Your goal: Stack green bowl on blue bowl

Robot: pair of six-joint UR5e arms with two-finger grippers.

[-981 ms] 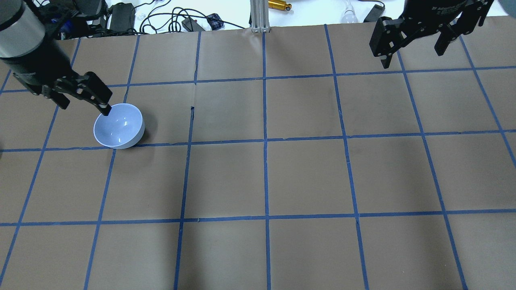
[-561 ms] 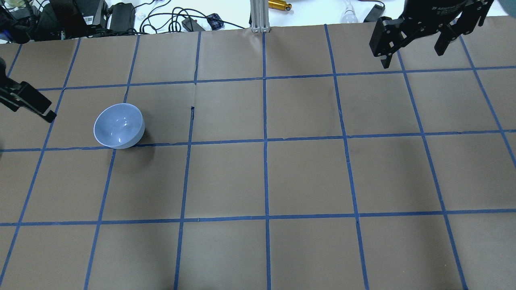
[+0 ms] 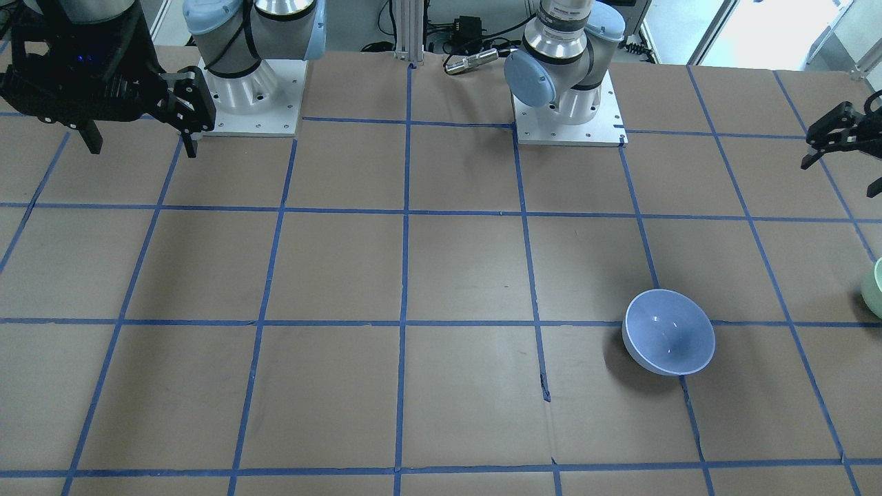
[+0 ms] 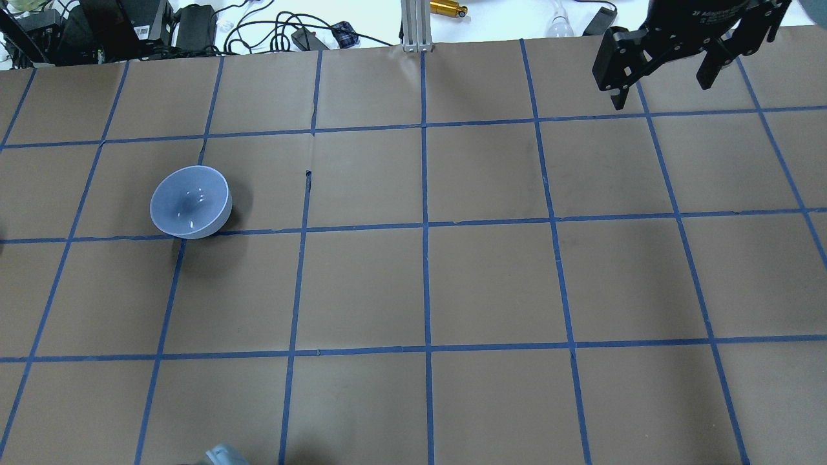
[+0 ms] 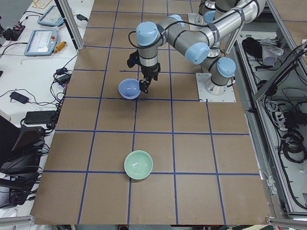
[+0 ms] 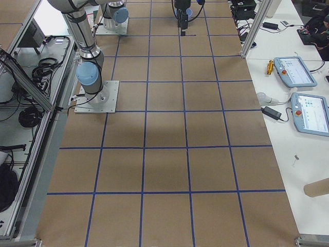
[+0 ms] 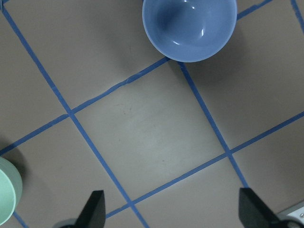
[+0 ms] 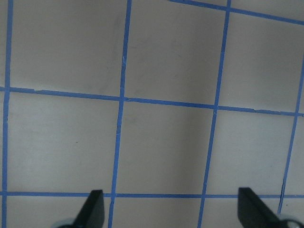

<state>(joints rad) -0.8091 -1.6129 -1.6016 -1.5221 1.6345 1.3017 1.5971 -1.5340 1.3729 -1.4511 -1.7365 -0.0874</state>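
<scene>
The blue bowl [image 4: 190, 201] stands upright and empty on the paper-covered table; it also shows in the front view [image 3: 668, 332] and the left wrist view [image 7: 190, 26]. The green bowl [image 5: 138, 164] stands apart from it near the table's left end, cut off at the front view's edge [image 3: 874, 289] and in the left wrist view [image 7: 7, 194]. My left gripper [image 7: 173, 211] [image 3: 837, 134] is open and empty, high above the paper between the two bowls. My right gripper [image 4: 662, 90] is open and empty at the far right, over bare paper [image 8: 172, 209].
The table is brown paper with a blue tape grid [image 4: 426, 226]. Cables, boxes and an aluminium post [image 4: 413, 26] lie along the far edge. The two arm bases [image 3: 568, 103] stand at the robot's side of the table.
My left gripper has moved away from the blue bowl's rim to the left and out of the overhead view. The blue bowl has stayed in place. The right gripper has not moved.
</scene>
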